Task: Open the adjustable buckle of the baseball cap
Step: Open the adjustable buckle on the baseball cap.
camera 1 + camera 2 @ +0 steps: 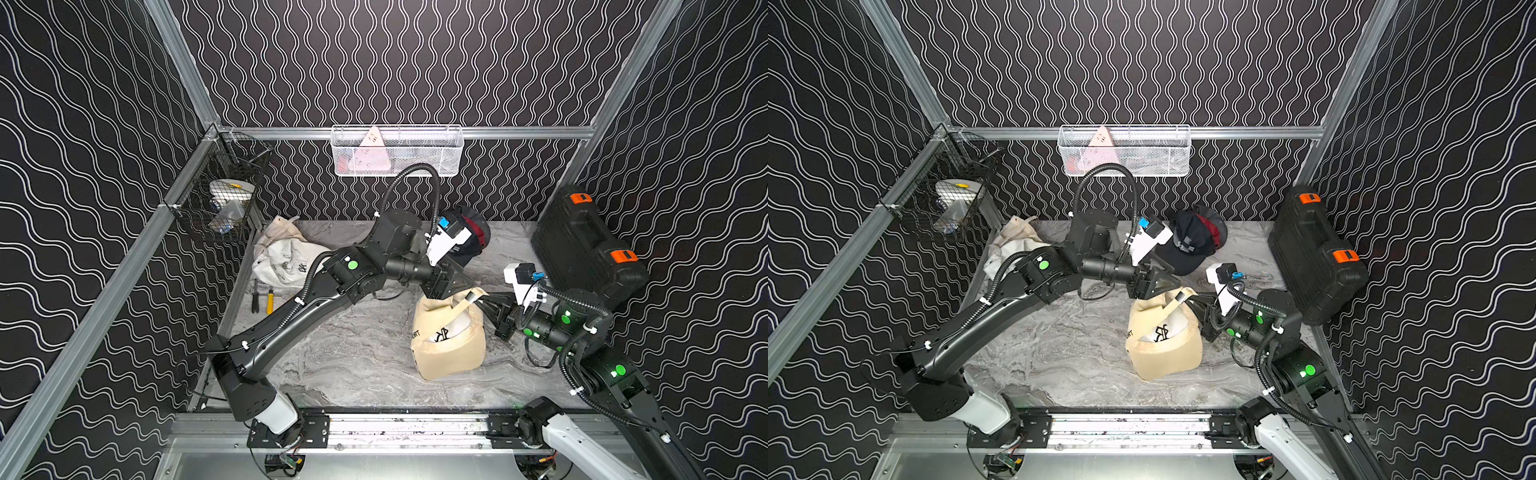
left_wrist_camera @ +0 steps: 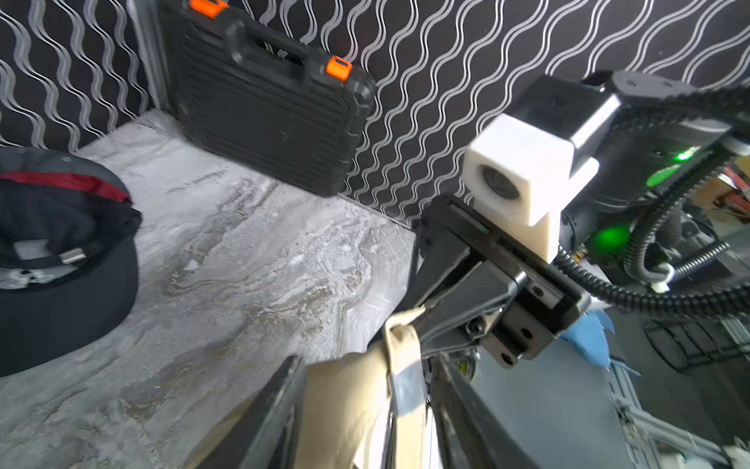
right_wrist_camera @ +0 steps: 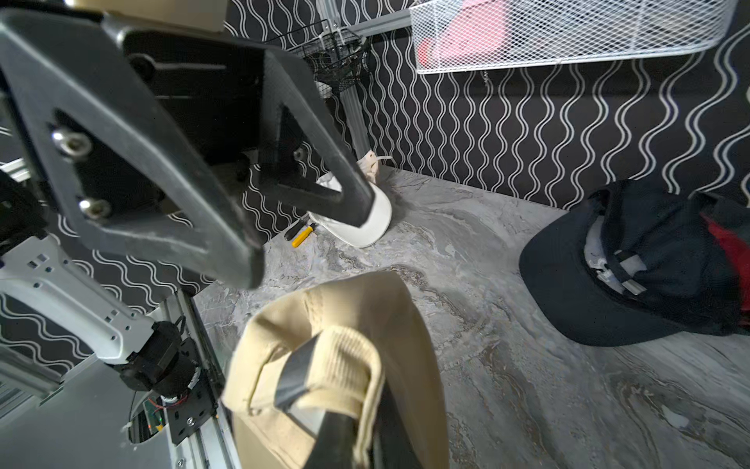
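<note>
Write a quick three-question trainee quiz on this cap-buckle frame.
1. True or false: the right gripper is shut on the strap of the beige cap.
2. What stands at the right edge of the table? A) cardboard box B) black case C) blue bucket
3. Fill in: the left gripper is ____.
Key: 1 true; 2 B; 3 open.
</note>
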Controlling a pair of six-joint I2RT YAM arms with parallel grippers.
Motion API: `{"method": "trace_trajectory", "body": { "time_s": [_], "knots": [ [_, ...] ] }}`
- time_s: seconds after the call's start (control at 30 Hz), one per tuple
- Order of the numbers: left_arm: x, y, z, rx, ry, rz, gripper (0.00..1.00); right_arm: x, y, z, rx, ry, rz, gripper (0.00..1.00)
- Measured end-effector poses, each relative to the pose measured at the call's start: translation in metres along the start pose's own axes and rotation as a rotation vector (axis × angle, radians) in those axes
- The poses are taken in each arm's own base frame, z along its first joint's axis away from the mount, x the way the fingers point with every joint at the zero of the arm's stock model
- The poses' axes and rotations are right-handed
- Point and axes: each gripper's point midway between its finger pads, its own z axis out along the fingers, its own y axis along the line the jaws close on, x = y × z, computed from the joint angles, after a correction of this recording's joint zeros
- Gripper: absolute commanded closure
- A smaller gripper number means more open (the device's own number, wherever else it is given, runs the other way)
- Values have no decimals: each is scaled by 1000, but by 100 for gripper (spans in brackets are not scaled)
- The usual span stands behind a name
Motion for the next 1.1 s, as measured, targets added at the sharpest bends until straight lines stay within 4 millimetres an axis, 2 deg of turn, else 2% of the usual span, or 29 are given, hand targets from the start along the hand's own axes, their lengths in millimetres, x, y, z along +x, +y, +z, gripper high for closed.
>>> {"method": "trace_trajectory", "body": {
  "time_s": [0.1,0.27,0.5,0.73,0.83,1.1],
  "knots": [
    [3,-6,5,24,32,7,50,2,2,1,-10,8,1,96],
    [9,-12,12,51,75,15,62,3,3,3,-14,14,1,96],
    [16,-26,19,100,116,31,67,3,4,3,-17,18,-3,96],
    [18,-28,25,93,144,43,65,3,4,0,-6,21,-2,96],
    [17,-27,26,82,147,49,58,3,4,-1,-3,23,-4,96],
    [19,-16,30,26,171,54,49,3,4,-2,2,28,-1,96]
  ]
}}
